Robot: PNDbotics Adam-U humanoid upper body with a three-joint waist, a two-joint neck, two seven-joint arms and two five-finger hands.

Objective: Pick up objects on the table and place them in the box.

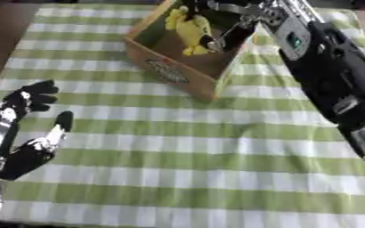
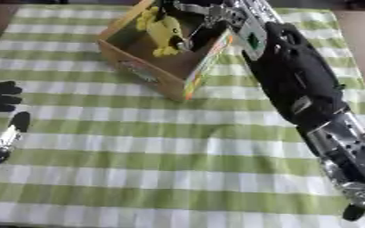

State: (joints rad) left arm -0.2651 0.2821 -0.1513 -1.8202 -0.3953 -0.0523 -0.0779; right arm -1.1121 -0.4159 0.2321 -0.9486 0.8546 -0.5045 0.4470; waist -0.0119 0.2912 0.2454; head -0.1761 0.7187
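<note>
Left eye view: yellow toy [image 1: 190,30] lying in box [image 1: 178,67]

— Where does the box [image 1: 187,67] stand?
— On the tablecloth [image 1: 201,151], far side, about the middle.
— What is in it?
— A soft toy [image 1: 190,30], toward its far left wall.
— And the hands?
— The right hand [image 1: 231,20] reaches in from the far right, just beside the toy. The left hand [image 1: 31,129] hovers near the left edge, well apart from the box.
</note>
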